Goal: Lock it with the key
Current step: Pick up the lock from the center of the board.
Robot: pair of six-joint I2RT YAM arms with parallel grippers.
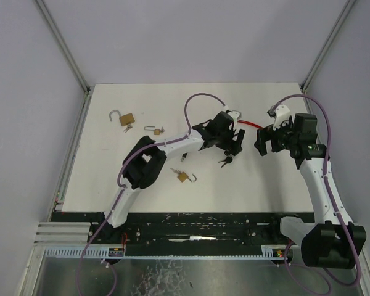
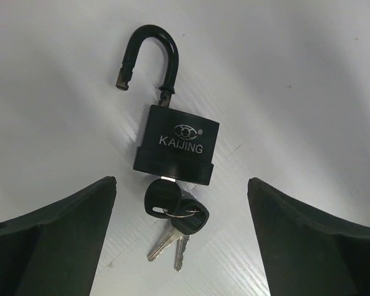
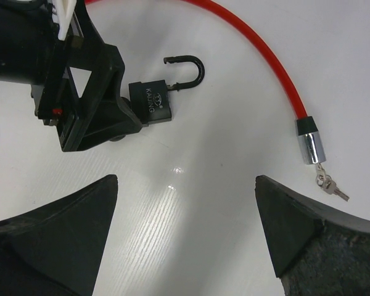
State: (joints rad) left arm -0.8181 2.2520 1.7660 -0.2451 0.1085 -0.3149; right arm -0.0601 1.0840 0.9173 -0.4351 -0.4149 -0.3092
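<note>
Left wrist view: the black padlock (image 2: 176, 145) lies flat on the white worktop (image 2: 308, 74) with its shackle swung open, a black-headed key (image 2: 162, 199) in its keyhole and two spare keys (image 2: 172, 242) on the ring, and the left jaws stand spread on either side, touching neither lock nor key. Seen from above, it sits right of centre, under the wrist of the left arm (image 1: 166, 147), with a red cable lock (image 1: 250, 124) near its far right and an open brass padlock (image 1: 185, 177) to its near left. The right jaws hang spread wide just to the right, holding nothing.
</note>
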